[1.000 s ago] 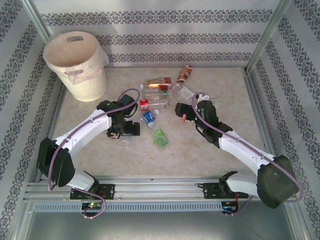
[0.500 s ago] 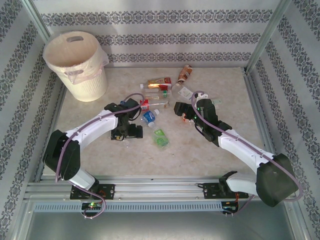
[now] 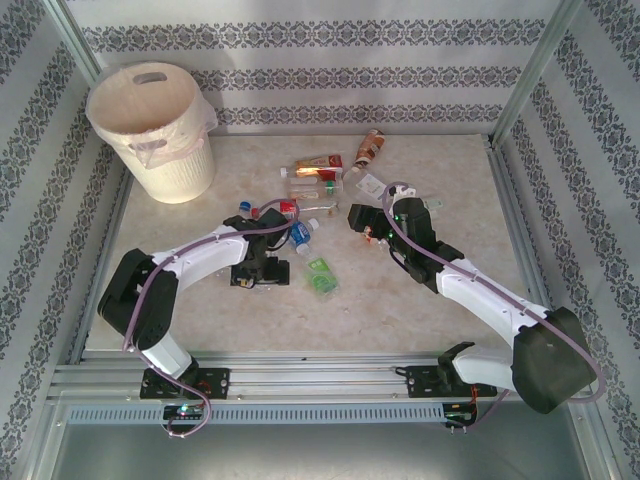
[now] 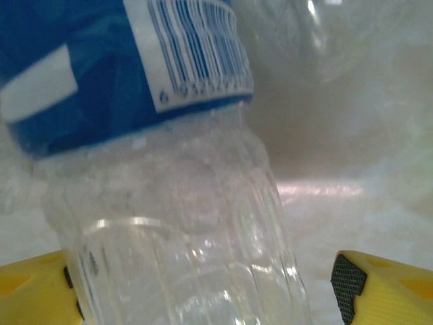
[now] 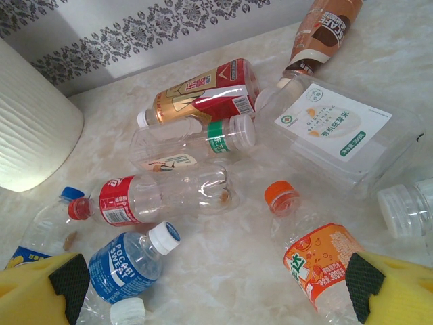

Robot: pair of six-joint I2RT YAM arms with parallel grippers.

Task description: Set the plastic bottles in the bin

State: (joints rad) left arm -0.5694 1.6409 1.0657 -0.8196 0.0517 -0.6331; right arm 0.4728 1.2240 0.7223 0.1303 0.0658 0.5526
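Several plastic bottles lie mid-table: a red-and-gold one (image 3: 318,165), a brown one (image 3: 370,148), a crushed green one (image 3: 321,274) and a blue-label one (image 3: 298,233). My left gripper (image 3: 262,262) is low on the table, open around a clear blue-label bottle (image 4: 169,223); the left finger (image 4: 34,291) touches it and the right pad (image 4: 346,288) stands apart. My right gripper (image 5: 216,291) is open above an orange-label bottle (image 5: 318,261), beside the blue-label bottle (image 5: 125,271) and a red-label bottle (image 5: 155,196). The bin (image 3: 150,130) stands at the far left.
A flat clear box (image 5: 338,128) with a white label lies among the bottles at the right. Patterned walls and metal rails (image 3: 505,200) close in the table. The left arm (image 3: 190,255) lies low across the left half.
My left arm moved down beside the bottle pile, so its gripper now straddles a blue-label bottle. The right arm has not moved.
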